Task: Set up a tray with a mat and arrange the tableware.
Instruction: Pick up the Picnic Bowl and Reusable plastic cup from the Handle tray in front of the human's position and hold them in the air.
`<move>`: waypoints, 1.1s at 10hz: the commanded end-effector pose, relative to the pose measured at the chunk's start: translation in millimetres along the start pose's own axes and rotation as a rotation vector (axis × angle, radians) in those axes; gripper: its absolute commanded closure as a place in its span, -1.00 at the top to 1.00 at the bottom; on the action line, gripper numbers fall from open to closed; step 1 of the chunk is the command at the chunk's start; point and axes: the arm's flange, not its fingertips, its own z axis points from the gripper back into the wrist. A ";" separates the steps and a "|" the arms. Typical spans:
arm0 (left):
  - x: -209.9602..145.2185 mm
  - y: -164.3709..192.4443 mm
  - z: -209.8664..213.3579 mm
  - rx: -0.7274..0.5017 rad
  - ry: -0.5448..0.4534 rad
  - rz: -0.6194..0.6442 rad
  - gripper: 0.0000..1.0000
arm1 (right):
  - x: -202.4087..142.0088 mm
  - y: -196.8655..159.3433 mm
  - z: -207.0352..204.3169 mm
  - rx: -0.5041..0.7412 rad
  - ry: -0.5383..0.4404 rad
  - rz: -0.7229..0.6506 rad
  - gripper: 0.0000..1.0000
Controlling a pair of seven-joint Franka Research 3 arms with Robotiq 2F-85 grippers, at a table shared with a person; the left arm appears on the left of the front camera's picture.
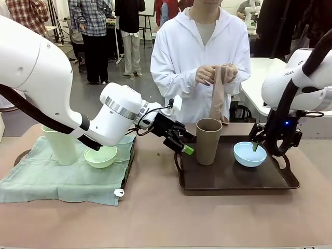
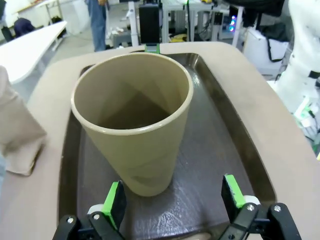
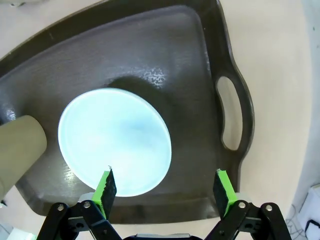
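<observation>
The brown cup (image 1: 208,141) stands upright at the left of the dark brown tray (image 1: 233,179), and the light blue bowl (image 1: 250,154) sits at its right. My left gripper (image 1: 184,146) is open just left of the cup; in the left wrist view the cup (image 2: 132,120) rises right beyond the open gripper (image 2: 175,197). My right gripper (image 1: 255,147) hangs open over the bowl's near rim; from the wrist the bowl (image 3: 115,142) lies ahead of the open gripper (image 3: 165,187). The pale green cup (image 1: 62,145) and pale green bowl (image 1: 101,155) rest on a green mat (image 1: 57,179).
The green mat covers a second dark tray (image 1: 127,168) at the left. Across the table a person holds a beige cloth (image 1: 220,93) in both hands; a beige cloth (image 2: 20,135) shows beside the tray in the left wrist view. The tray's handle (image 3: 231,117) lies beside the bowl.
</observation>
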 end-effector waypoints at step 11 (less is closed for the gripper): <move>1.5 40.2 -33.6 -0.020 -0.022 -0.032 1.00 | 23.2 11.5 -27.5 0.037 0.010 0.004 1.00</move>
